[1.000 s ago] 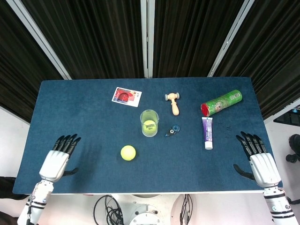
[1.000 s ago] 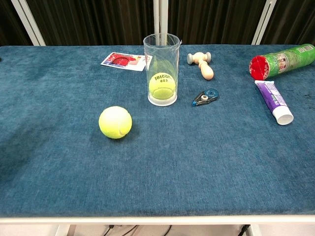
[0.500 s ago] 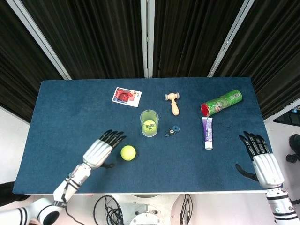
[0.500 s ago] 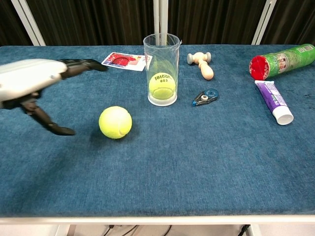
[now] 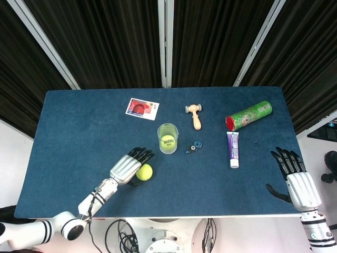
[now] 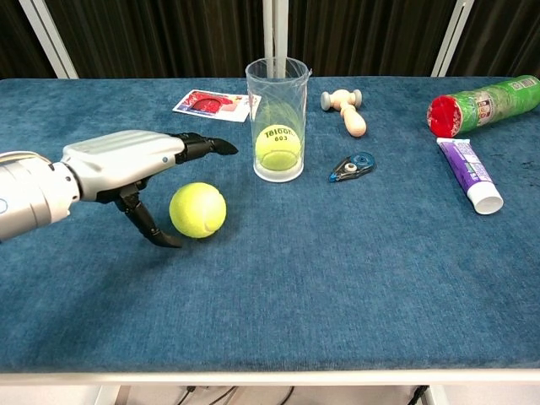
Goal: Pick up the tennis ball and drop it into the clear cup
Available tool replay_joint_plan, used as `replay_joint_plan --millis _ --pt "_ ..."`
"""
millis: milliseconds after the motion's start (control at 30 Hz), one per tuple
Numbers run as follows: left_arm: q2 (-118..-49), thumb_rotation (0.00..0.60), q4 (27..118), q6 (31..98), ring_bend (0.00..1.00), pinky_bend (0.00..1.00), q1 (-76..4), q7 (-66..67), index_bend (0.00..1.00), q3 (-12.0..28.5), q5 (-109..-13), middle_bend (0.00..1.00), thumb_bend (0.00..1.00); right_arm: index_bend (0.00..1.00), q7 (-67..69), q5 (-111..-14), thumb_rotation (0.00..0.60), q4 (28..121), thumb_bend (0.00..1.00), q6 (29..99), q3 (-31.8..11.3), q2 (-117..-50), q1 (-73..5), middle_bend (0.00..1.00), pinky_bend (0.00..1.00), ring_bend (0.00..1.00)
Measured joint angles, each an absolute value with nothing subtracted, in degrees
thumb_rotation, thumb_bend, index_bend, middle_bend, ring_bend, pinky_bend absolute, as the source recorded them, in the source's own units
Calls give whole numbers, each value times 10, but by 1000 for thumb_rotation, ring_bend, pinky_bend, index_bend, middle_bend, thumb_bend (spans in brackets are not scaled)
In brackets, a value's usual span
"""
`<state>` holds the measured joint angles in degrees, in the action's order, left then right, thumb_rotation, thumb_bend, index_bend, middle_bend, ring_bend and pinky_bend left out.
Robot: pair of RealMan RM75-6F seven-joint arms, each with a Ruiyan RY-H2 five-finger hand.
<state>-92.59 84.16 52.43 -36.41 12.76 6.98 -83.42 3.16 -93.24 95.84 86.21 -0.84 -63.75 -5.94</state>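
Barely started, going by how things lie. Nearest the robot: left hand stretched out low over the blue table, fingers spread wide, thumb hooked down just beside the loose tennis ball. Holding nothing so far. Looks to be touching or a hair off the ball on its left side, can't say which from either view. Ball sits on the cloth in front of the clear cup, near it but apart.

Right hand way off at the right edge of the table in the head view, fingers apart, empty, not involved by the look of it.

A bit farther back: clear cup upright with one tennis ball already sitting in the bottom, so maybe one round done, though can't confirm that. Little blue correction-tape dispenser just right of the cup, purple tube further right.

Far end: small wooden mallet, green canister with a red cap lying on its side, and a red-and-white card.

Left to do, probably: wrap the loose ball, lift, carry over the cup's rim, let go. Pretty much everything.
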Motion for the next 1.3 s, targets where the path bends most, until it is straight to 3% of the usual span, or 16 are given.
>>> replay_joint_plan --millis 167,467,800,1300 --pt "-941 600 817 546 280 477 -370 106 299 62 -858 314 144 0 32 -933 600 958 176 861 -8 -637 -60 0 0 0" --pt "-964 600 776 570 460 644 -378 80 500 51 -874 481 205 0 33 -932 600 958 176 859 -9 -637 -60 0 0 0" --pt "-943 600 804 613 498 678 -376 87 541 59 -882 519 225 0 37 -930 600 958 176 859 -10 -635 -60 0 0 0" --pt "-836 600 958 634 508 685 -418 189 568 181 -816 548 263 0 37 -935 600 959 176 865 -10 -634 -57 0 0 0"
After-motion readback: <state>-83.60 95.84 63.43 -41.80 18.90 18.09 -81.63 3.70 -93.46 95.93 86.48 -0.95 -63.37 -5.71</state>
